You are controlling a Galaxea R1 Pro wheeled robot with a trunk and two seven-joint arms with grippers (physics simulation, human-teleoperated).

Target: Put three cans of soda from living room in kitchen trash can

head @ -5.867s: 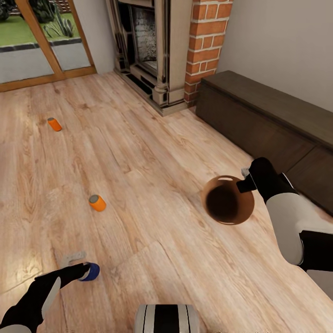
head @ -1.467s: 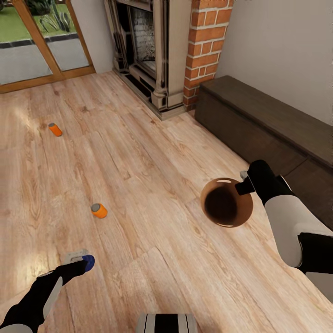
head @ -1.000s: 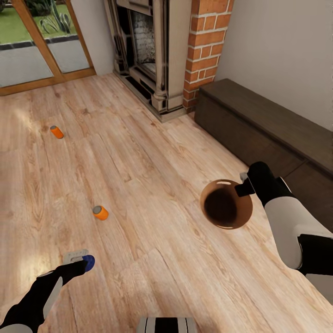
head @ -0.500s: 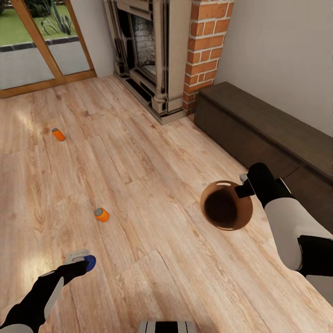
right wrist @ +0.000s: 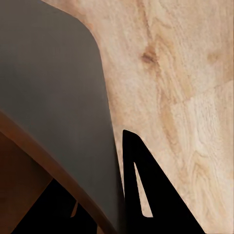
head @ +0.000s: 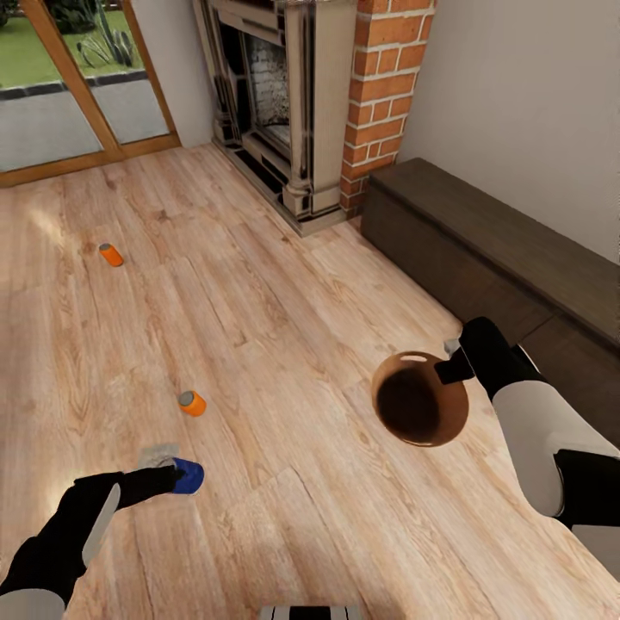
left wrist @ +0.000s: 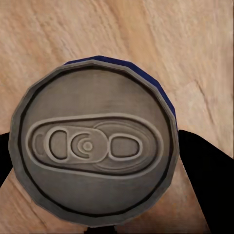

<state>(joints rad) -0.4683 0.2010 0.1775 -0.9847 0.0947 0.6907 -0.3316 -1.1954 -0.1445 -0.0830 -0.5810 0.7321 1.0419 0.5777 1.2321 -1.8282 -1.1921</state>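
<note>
Blue metal soda can (left wrist: 95,146) pinched in left gripper (head: 176,474), now swung nearer; right gripper (head: 454,368) clamps glossy brown bin (head: 419,412). Drop-in next, likely.

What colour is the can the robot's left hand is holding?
Blue, with a grey metal top. The can shows best in the left wrist view, between the left gripper fingers.

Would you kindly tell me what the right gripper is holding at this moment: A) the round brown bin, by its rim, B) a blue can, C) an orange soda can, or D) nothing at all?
A: in the head view the right gripper pinches the rim of the brown bin, and the right wrist view shows the rim between its fingers.
</note>
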